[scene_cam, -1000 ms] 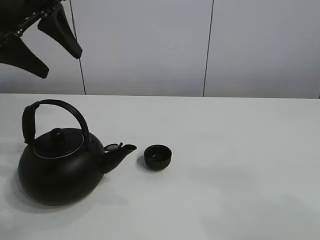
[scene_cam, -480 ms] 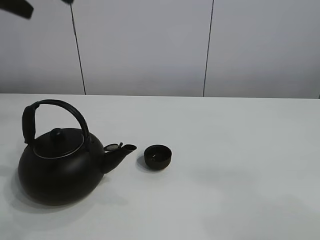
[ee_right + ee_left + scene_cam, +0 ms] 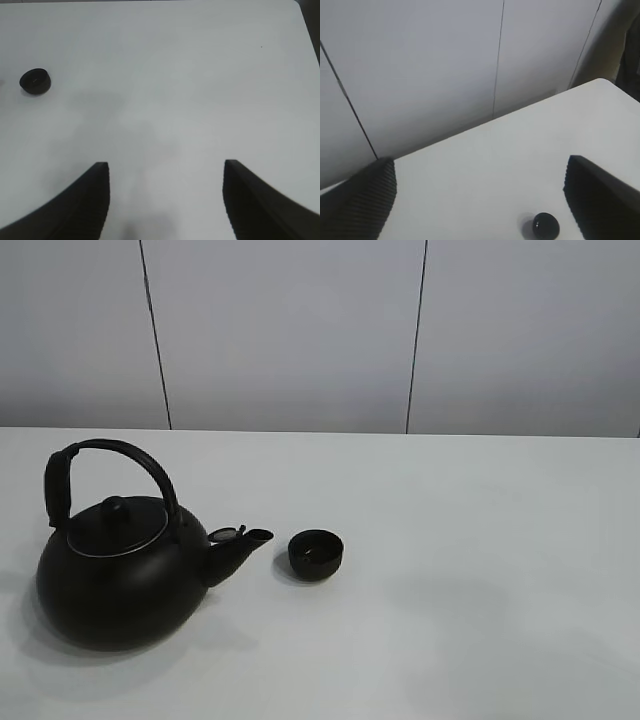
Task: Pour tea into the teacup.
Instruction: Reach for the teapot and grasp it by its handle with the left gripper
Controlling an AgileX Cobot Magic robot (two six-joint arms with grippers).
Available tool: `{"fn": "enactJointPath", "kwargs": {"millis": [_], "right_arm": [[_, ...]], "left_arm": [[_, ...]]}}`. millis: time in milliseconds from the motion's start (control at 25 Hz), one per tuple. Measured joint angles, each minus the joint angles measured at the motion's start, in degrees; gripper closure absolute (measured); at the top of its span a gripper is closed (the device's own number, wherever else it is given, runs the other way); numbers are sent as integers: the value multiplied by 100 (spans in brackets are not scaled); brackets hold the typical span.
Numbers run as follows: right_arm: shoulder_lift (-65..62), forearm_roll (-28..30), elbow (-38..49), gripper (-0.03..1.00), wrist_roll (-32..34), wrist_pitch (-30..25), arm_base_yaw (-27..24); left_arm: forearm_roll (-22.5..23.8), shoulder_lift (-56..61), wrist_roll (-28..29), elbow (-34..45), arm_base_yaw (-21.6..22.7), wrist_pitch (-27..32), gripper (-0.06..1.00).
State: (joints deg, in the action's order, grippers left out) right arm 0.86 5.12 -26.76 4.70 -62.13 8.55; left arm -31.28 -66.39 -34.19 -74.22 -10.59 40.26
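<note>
A white table (image 3: 480, 540) with kettle (image 3: 115, 580) and teacup (image 3: 316, 553).
The left gripper (image 3: 480, 200) and right gripper (image 3: 165, 195) hang over the table, jaws spread wide, gripping nothing. The teacup stands upright at the kettle's 3 o'clock, just off the spout, not touching.

even, soft light from overhead, rather flat. the kettle (image 3: 115, 575) and cup (image 3: 316, 553) cast faint, diffuse shadows on the white counter (image 3: 480, 540). wrist views look soft, slightly blurred.
</note>
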Motion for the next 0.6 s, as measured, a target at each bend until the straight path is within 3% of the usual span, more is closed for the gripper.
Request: {"fn": "enactJointPath", "kwargs": {"millis": [280, 400, 600], "right_arm": [[0, 0, 0, 52, 0, 14, 0], [0, 0, 0, 52, 0, 14, 0], [0, 0, 0, 52, 0, 14, 0]], "left_arm": [[1468, 868, 295, 100, -1, -4, 29], [2235, 1397, 1078, 691, -101, -301, 29], [2808, 1995, 2491, 2297, -156, -1225, 29]]}}
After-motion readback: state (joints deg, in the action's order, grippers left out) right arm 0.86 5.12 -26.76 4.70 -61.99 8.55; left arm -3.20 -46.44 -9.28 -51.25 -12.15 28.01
